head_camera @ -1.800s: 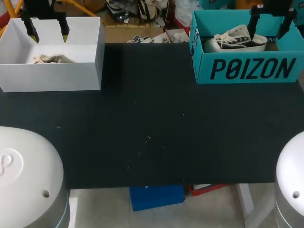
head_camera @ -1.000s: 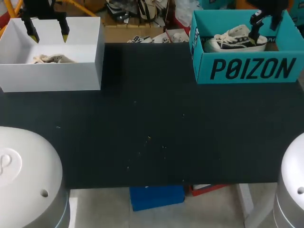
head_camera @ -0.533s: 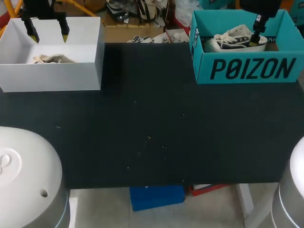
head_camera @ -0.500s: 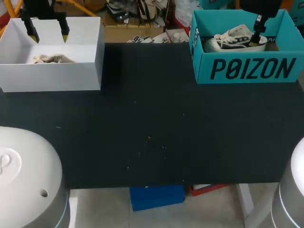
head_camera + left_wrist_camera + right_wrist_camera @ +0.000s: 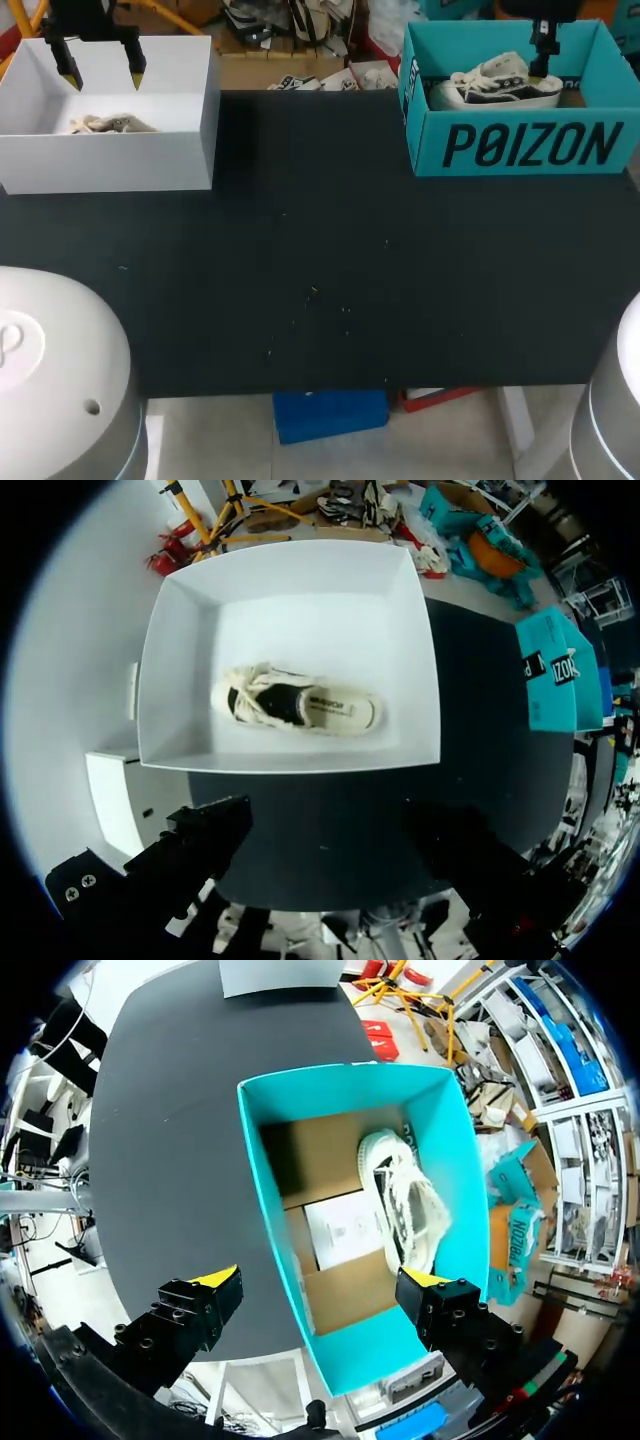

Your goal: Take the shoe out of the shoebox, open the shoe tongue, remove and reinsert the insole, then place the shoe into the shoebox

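The shoe (image 5: 405, 1205) lies inside the teal shoebox (image 5: 520, 145), along the long wall that is far from the middle of the table (image 5: 320, 250). The right gripper (image 5: 320, 1280) hangs above this shoebox, its fingers wide apart and holding nothing. Well apart from the shoebox, to its left, stands a white box (image 5: 110, 165) with a second shoe (image 5: 300, 702) in it. The left gripper (image 5: 100, 65) hovers over it, also spread and empty.

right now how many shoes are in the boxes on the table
2. A cream shoe lies in the white box at my left; a white shoe lies in the teal box at my right. None seems hidden.
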`<action>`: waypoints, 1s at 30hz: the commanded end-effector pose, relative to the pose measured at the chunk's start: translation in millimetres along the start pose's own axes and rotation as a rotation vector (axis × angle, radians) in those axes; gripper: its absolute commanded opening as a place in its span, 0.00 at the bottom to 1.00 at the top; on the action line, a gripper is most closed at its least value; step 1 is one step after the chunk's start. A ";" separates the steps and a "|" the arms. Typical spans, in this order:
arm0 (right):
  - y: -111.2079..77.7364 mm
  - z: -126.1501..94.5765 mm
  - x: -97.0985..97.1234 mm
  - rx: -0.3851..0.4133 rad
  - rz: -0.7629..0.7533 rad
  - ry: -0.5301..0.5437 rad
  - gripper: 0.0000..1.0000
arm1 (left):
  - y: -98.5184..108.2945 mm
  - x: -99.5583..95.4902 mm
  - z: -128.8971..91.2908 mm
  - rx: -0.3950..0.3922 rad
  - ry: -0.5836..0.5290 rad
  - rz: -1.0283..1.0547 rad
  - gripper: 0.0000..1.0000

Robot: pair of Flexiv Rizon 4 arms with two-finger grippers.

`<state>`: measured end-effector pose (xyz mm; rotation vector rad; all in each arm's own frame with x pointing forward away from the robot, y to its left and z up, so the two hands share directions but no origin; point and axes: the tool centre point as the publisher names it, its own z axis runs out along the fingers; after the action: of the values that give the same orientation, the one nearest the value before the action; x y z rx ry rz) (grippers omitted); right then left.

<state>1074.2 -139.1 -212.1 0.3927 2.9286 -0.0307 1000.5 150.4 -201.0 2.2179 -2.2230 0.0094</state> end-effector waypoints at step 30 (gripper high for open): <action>16.5 104.8 -84.4 -0.029 -0.176 0.085 0.50 | 0.3 0.1 -0.7 -0.002 -0.002 -0.001 1.00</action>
<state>1161.5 -150.1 -289.7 0.1322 2.9920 -0.0010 1000.4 150.4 -200.9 2.2178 -2.2233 0.0094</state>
